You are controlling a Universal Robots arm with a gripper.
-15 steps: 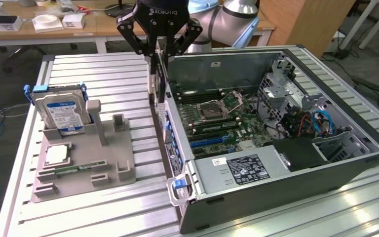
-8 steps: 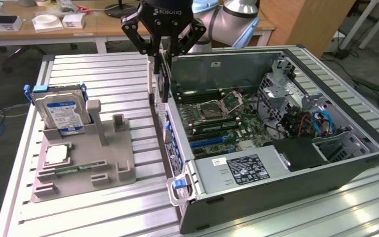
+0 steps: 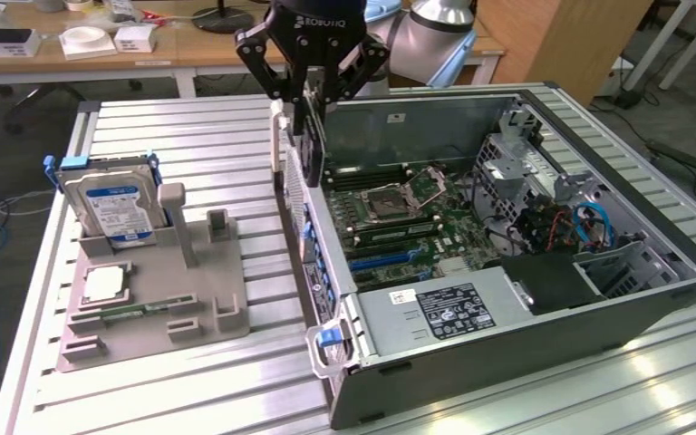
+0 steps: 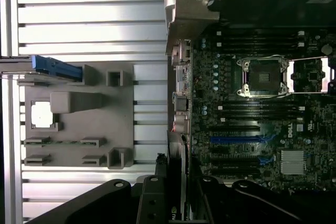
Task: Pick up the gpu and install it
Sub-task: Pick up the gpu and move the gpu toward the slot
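Gpu [image 3: 308, 149] gripped upright by part-closed tool [image 3: 311, 95], seemingly above computer case [image 3: 506, 362] wall, hard drive [image 3: 109, 207] well aside

exterior view looks down obliquely; wrist view straight down; both share motherboard [image 3: 409, 217].

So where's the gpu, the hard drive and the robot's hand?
hand [image 3: 311, 95], exterior view, midway between its fingertips.
gpu [image 3: 309, 149], exterior view, on its dark body hanging upright.
hard drive [image 3: 115, 210], exterior view, on its blue-white label.
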